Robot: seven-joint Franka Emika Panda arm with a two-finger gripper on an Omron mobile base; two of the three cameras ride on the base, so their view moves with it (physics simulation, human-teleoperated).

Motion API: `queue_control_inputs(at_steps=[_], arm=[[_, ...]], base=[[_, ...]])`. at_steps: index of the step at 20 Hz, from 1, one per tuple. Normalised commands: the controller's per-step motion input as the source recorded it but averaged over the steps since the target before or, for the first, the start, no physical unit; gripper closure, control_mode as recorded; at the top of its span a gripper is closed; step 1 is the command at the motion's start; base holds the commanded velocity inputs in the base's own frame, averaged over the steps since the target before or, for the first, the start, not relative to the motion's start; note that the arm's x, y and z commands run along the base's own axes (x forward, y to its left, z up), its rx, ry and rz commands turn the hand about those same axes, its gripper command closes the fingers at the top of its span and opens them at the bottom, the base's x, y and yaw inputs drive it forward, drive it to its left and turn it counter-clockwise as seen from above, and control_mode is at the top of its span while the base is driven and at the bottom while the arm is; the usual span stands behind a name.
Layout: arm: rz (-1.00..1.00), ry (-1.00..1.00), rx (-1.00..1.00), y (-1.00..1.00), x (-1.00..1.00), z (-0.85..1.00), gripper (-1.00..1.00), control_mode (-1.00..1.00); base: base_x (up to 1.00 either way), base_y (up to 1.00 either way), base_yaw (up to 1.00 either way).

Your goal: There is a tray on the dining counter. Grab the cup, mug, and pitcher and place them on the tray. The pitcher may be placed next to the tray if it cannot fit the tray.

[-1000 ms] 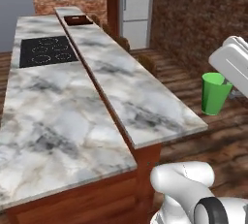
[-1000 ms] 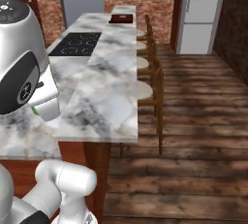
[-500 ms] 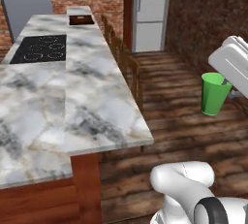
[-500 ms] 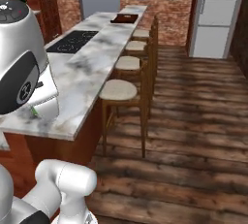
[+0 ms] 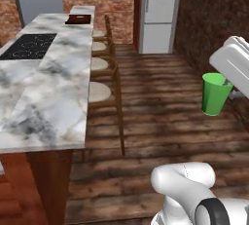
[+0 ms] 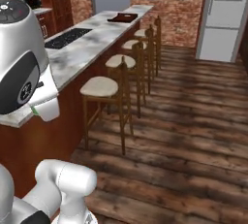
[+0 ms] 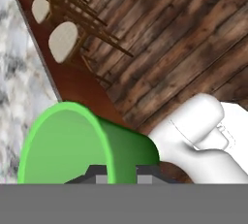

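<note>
My gripper (image 5: 225, 84) is shut on the rim of the bright green cup (image 5: 214, 94), which hangs over the wooden floor at the right of the left base view. In the hand view the cup (image 7: 82, 143) lies close in front with its wall pinched between my gripper's (image 7: 121, 175) two dark tips. The dark reddish-brown tray (image 5: 78, 19) sits at the far end of the marble dining counter (image 5: 53, 97). From the right base view the tray (image 6: 122, 18) shows far back on the counter (image 6: 82, 53). The mug and the pitcher are out of view.
A row of wooden stools (image 5: 101, 91) stands along the counter's floor side, pale seats (image 6: 99, 86) facing the counter. A black cooktop (image 5: 30, 46) is set into the counter. A white fridge (image 5: 158, 12) stands against the brick back wall. Wide wooden floor (image 6: 184, 121) lies to the right.
The whole scene has swung in both base views as the base moves: the counter slides left and the stools and floor come into view. The cup stays in my gripper.
</note>
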Motion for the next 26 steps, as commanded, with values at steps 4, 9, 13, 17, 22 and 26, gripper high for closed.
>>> queue_control_inputs(at_steps=[4,9,13,17,22,26], arm=[[0.0,0.0,0.0,0.0,0.0,0.0,1.0,1.0],[0.0,0.0,0.0,0.0,0.0,0.0,1.0,1.0],[0.0,0.0,0.0,0.0,0.0,0.0,1.0,1.0],[0.0,0.0,0.0,0.0,0.0,0.0,1.0,1.0],[0.0,0.0,0.0,0.0,0.0,0.0,1.0,1.0],[0.0,0.0,0.0,0.0,0.0,0.0,1.0,1.0]], base=[[0.56,-1.0,0.16],[0.99,-1.0,0.05],[1.0,-1.0,0.04],[1.0,-1.0,0.06],[1.0,-1.0,0.08],[1.0,-0.96,0.09]])
